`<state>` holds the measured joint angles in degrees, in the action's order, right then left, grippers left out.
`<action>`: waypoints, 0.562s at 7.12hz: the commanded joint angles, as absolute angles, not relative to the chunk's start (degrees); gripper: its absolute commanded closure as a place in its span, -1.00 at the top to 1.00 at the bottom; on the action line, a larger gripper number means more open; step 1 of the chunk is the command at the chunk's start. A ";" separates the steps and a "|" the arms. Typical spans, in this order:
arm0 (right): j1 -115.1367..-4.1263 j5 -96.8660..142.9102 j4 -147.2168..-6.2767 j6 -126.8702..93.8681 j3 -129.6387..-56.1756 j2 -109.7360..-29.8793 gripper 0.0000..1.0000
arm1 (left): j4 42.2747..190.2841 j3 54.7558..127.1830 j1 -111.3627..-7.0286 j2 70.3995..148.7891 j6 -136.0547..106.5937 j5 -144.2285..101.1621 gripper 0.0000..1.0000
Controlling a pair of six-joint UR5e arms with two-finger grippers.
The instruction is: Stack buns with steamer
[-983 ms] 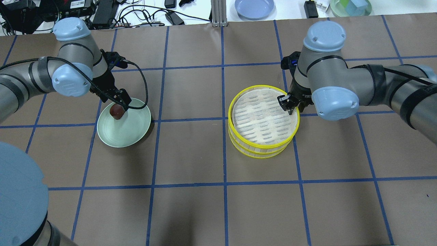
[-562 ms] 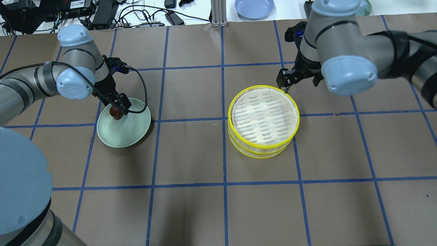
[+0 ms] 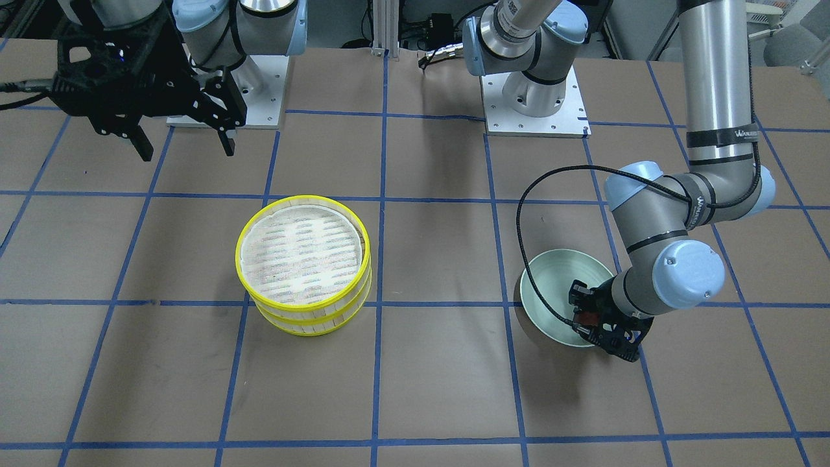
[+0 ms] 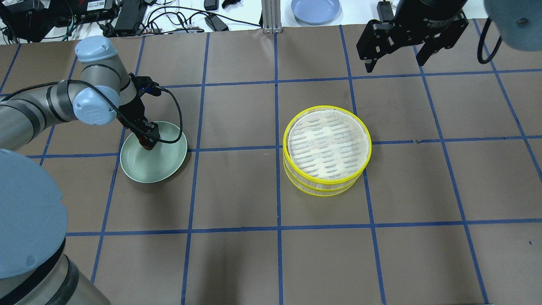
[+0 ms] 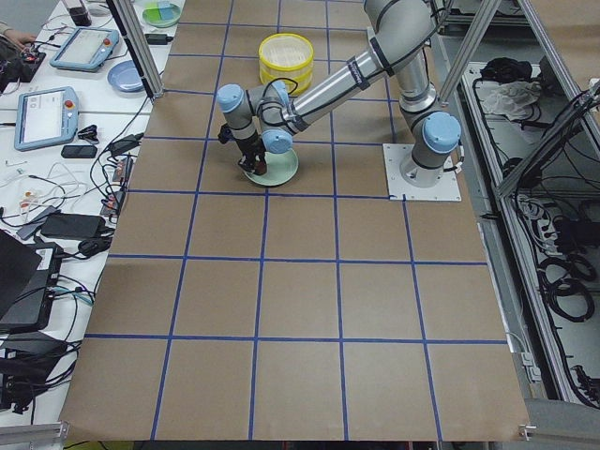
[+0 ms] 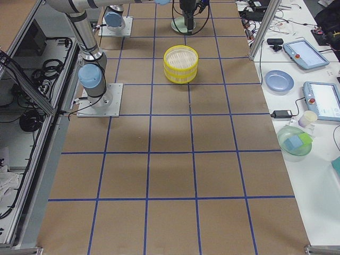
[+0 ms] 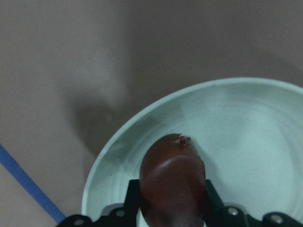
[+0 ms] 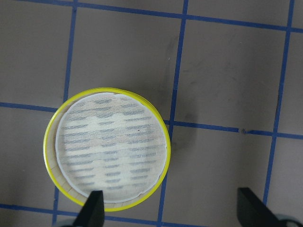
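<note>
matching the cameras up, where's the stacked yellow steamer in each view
Front-facing: steamer left of centre.
Overhead: right of centre.
Exterior left: top, far end.
Exterior right: upper middle.
Left wrist: not in it.
Right wrist: lower left.
Shared landmark: mint-green plate, absent only from right wrist.

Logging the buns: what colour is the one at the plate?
Glossy reddish-brown bun, clearest in the left wrist view.

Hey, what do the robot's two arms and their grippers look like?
Both arms are silver-grey tubes with pale blue rounded joint caps; the left arm wears a black band with white lettering. The left gripper and right gripper are black, two-fingered; a black cable loops from the left wrist.
</note>
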<state>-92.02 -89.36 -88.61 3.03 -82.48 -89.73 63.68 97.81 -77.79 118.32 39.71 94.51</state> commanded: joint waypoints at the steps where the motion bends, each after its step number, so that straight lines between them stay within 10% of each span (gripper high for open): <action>1: -92.02 -90.88 -86.22 2.98 -83.13 -90.52 1.00 | 63.89 96.87 -77.87 116.65 38.59 94.83 -1.00; 4: -92.02 -90.88 -88.68 2.20 -87.19 -92.64 1.00 | 74.21 91.35 -81.98 109.62 18.01 86.64 -1.00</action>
